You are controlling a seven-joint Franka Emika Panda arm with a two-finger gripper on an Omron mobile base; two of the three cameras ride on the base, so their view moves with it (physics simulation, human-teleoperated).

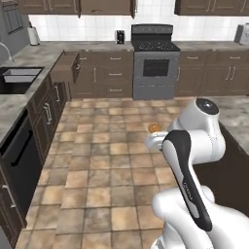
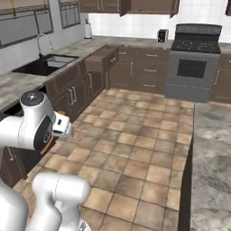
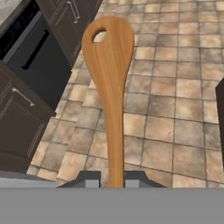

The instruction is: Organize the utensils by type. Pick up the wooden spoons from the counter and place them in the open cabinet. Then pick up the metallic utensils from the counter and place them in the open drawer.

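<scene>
Wooden spoon (image 3: 109, 74) | gripper (image 3: 113, 178) clenched on its handle | carry step, probably | next you need the open cabinet.

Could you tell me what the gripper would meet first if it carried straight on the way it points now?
Probably the tiled floor: the gripper, shut on a wooden spoon, aims down over open tiles.

No readable text, label or number appears anywhere.
</scene>
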